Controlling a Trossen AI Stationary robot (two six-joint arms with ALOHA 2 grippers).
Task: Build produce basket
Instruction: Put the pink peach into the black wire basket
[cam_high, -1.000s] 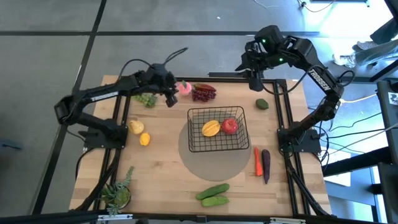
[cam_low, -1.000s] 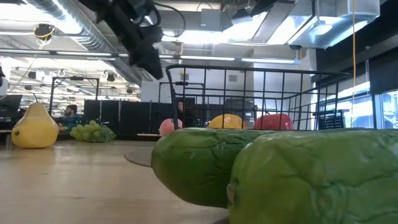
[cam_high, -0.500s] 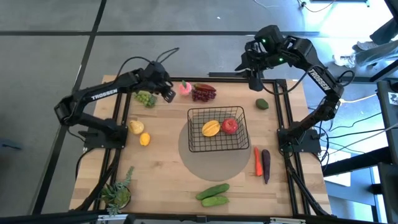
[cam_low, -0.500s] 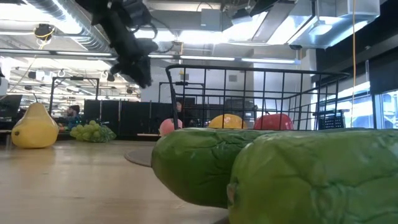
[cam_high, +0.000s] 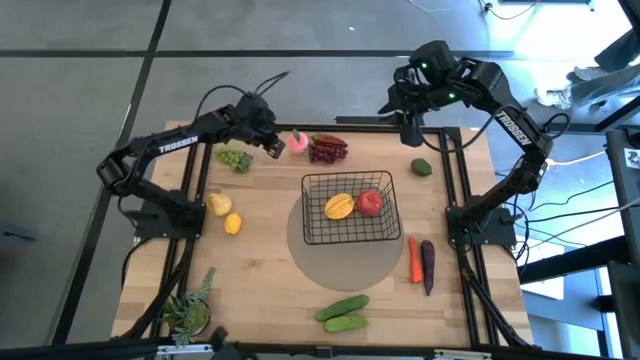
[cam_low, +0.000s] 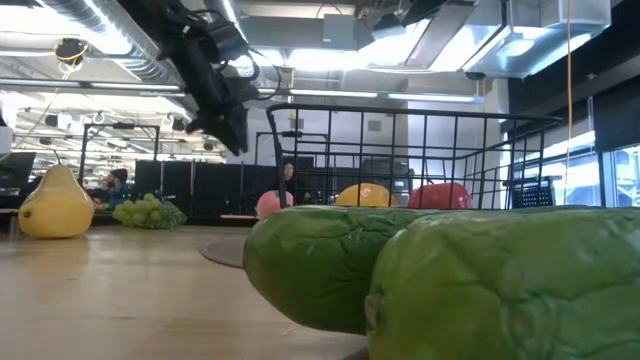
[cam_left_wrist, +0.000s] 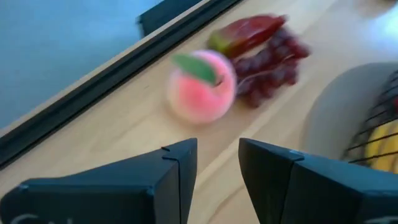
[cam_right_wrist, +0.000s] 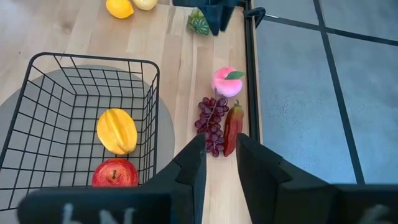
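Observation:
The black wire basket (cam_high: 305, 212) stands mid-table on a grey round mat and holds the yellow mango (cam_high: 339, 206) and the red apple (cam_high: 370, 202). The pink peach (cam_high: 298, 141) (cam_left_wrist: 202, 93) rests on the wood near the far edge, beside the purple grapes (cam_high: 327, 151). My left gripper (cam_high: 276, 147) (cam_left_wrist: 217, 146) hovers just left of the peach, pointing at it, fingers a narrow gap apart and empty. My right gripper (cam_high: 408, 128) (cam_right_wrist: 221, 140) waits high over the far edge, slightly open.
Green grapes (cam_high: 235, 158) lie left of my left gripper. A yellow pear (cam_high: 219, 204) and a lemon (cam_high: 232, 224) sit at the left. A dark green fruit (cam_high: 422, 167), carrot (cam_high: 413, 258), eggplant (cam_high: 428, 266), cucumbers (cam_high: 342, 312) and potted plant (cam_high: 188, 310) lie around.
My left gripper has drifted a little toward the far edge and turned, so that it now faces the peach. The right arm and all the produce have stayed put.

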